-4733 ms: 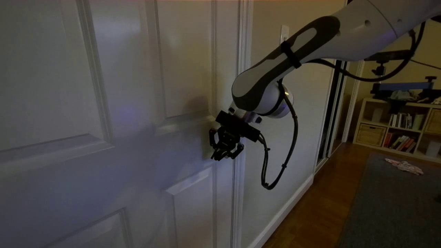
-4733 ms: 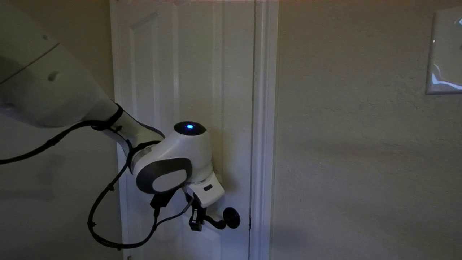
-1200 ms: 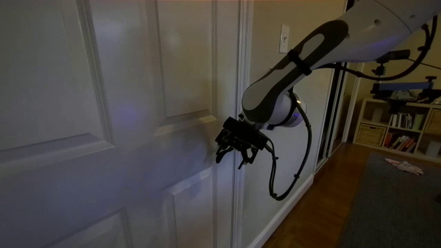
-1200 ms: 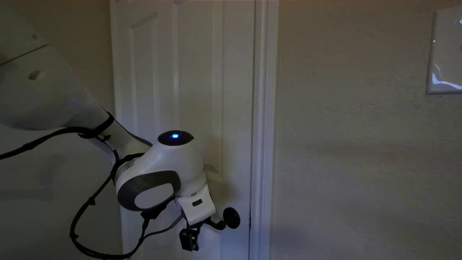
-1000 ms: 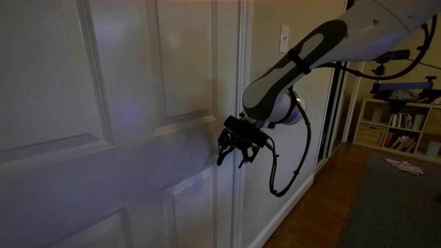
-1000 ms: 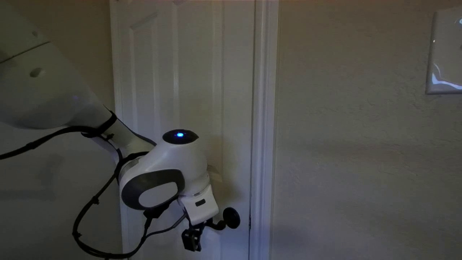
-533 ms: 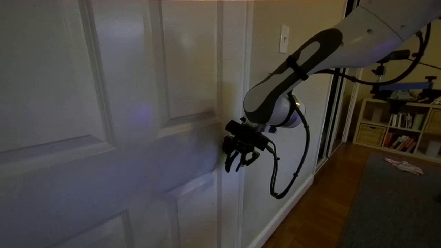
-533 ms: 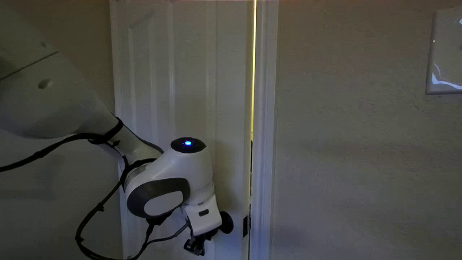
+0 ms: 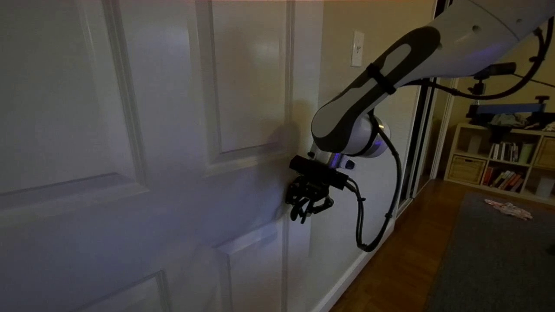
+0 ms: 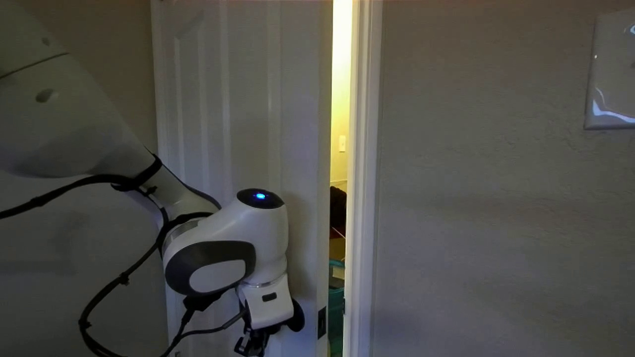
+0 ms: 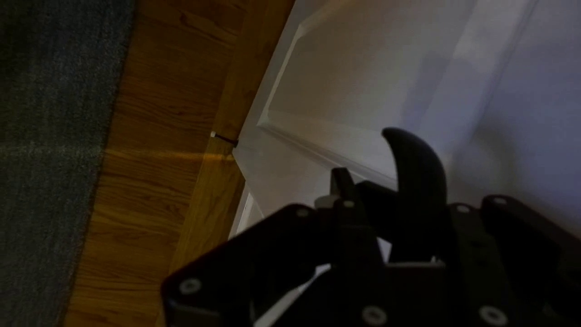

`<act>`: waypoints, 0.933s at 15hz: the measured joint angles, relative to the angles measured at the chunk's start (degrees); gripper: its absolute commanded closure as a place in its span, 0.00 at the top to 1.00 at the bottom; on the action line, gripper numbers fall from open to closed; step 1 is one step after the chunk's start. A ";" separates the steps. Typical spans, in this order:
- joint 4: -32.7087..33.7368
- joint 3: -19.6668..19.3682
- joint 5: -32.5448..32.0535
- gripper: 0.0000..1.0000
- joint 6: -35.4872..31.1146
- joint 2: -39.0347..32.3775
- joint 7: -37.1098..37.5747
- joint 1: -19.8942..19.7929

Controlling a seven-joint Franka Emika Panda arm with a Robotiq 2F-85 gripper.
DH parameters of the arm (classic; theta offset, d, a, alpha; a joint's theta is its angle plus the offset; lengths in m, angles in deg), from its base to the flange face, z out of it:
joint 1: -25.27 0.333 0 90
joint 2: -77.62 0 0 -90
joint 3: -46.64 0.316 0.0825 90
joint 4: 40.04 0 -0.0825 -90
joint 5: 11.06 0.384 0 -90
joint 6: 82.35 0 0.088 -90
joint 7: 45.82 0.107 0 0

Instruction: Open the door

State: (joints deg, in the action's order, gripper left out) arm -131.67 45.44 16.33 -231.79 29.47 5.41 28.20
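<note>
Beside its frame, we find the door ajar, long axis upright, latch edge turned out toward the arm's side. The arm slopes down to that edge, wrist bent, the gripper pointing downward; its jaws stand narrow, closed on the lever handle. The wrist view shows the handle's curved tip between the fingers, plainer than the exterior views do. Only in an exterior view do we see past the latch edge into a lit room with a small wall plate.
</note>
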 measured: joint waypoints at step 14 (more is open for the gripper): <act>-5.12 13.62 4.98 1.00 -0.52 7.38 -26.03 -3.45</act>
State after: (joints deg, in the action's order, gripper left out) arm -136.79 59.06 21.31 -232.31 36.85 -20.62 24.76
